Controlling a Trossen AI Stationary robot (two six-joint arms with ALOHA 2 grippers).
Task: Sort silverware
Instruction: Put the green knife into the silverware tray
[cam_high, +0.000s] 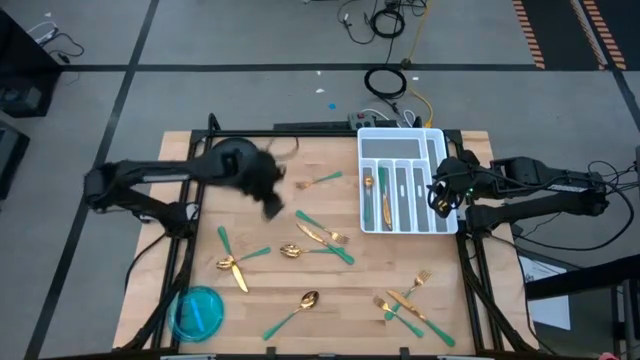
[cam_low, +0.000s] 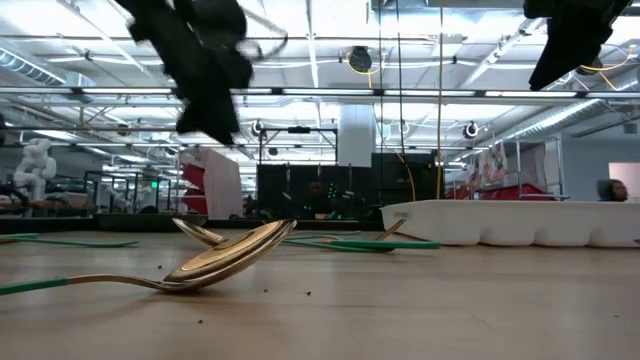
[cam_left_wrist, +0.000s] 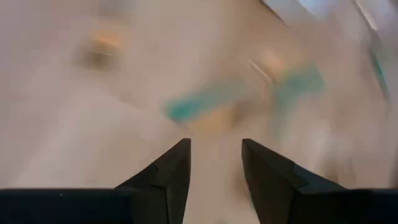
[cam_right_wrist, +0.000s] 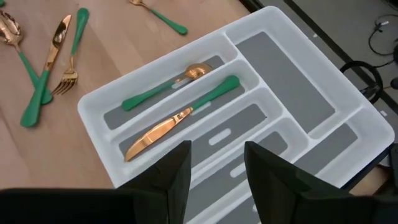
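Room: grey workshop floor with cables around a pale wooden table; ceiling lights and racks show beyond it in the low view.
Table: wood-grain top carrying everything below.
Tray: white plastic divided tray lying under the right tool; one long slot holds a gold spoon with a green handle, the next a gold knife with a green handle; the other slots look bare.
Dish: round blue translucent dish, well away from both tools at the table's near left corner.
Silverware: loose gold-headed, green-handled forks, spoons and knives scattered on the wood, mostly on the near side of and to the right of the left tool; a few overlap.
Left tool: raised over the table, fingers apart, nothing between them; motion blur hides what lies under it.
Right tool: hanging above the tray, fingers apart, empty.
Handling: pieces look light, stiff and thin, lying flat; polished heads probably slippery.
Grip point: probably the slim green handle near mid-length, pinched across its width; crossed pieces risk dragging a neighbour along.
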